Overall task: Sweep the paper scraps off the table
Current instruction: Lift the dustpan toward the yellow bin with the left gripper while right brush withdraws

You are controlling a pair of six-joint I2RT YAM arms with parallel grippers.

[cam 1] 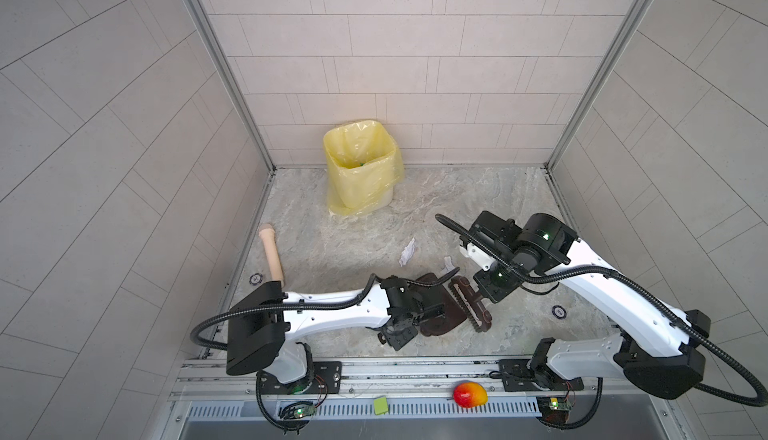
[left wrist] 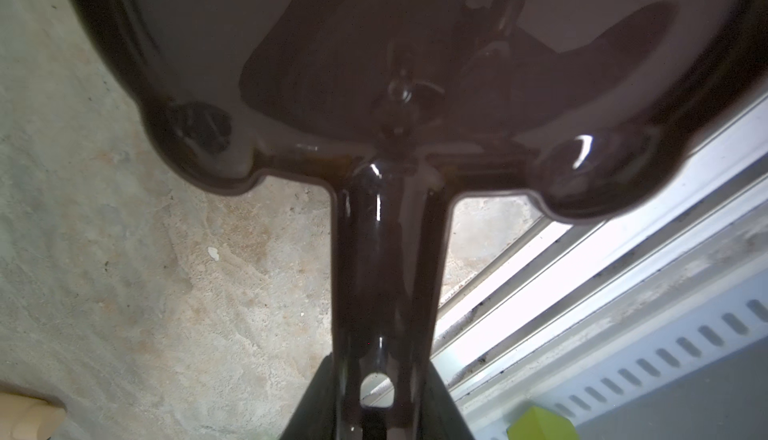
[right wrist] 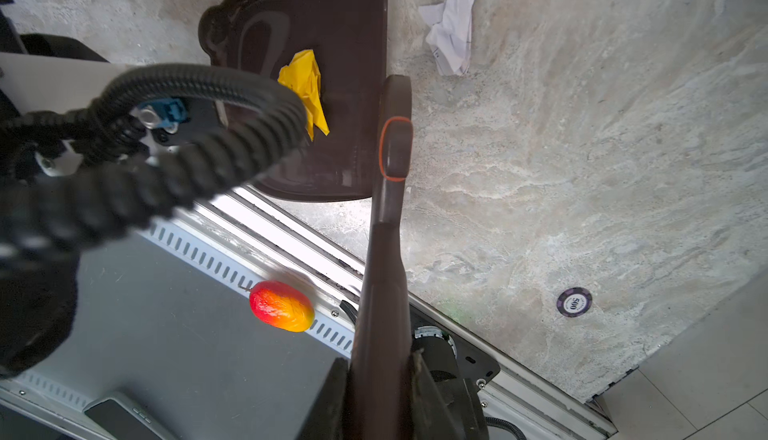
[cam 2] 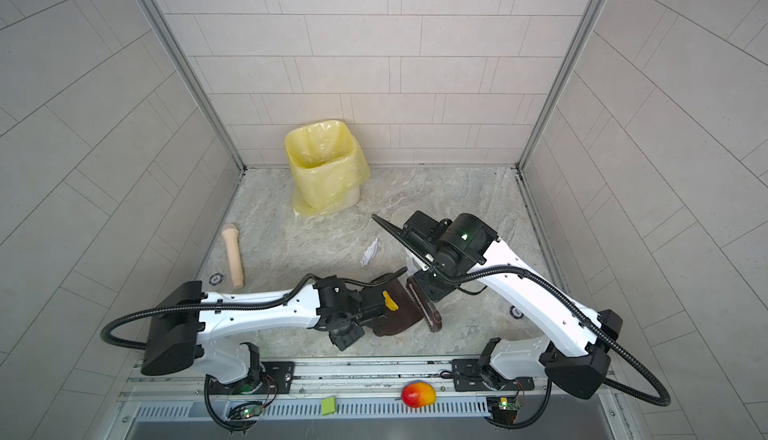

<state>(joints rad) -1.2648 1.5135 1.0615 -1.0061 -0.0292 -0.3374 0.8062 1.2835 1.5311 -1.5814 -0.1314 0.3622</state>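
Nearest, on the slotted rail (cam 1: 415,408) at the bottom of both top views, lie a red-yellow mango (cam 1: 469,394) and, to its left, a flat lime-green note (cam 1: 380,405). Just beyond, in the lower middle of the frame, the left pincer (left wrist: 380,413) is clamped tight on the handle of a dark brown dustpan (cam 1: 446,313). The pan lies low at the desk (cam 1: 498,201) with its mouth turned to the right. A crumpled yellow paper scrap (right wrist: 305,85) sits inside the pan near its middle.

The right pincer (right wrist: 380,396) is closed fast around the handle of a matching brown brush (cam 1: 471,305). The brush head lies along the pan's mouth, right against its edge, with its toothed bristle side facing the pan. A purple poker chip (cam 1: 559,311) lies right of the brush, and another chip (cam 1: 254,279) sits at the desk's left edge.

Farther up, at the centre of the frame, a crumpled white paper scrap (cam 1: 407,252) lies on the bare desk, apart from the pan. A smaller white bit (cam 1: 448,262) shows just beyond the pan's far corner, partly hidden by a cable (cam 1: 453,271). At mid left a beige stick (cam 1: 272,257) with a rounded knob lies along the desk's edge. Farthest back, against the tiled wall (cam 1: 415,85), stands a bin (cam 1: 359,168) lined with a yellow bag.
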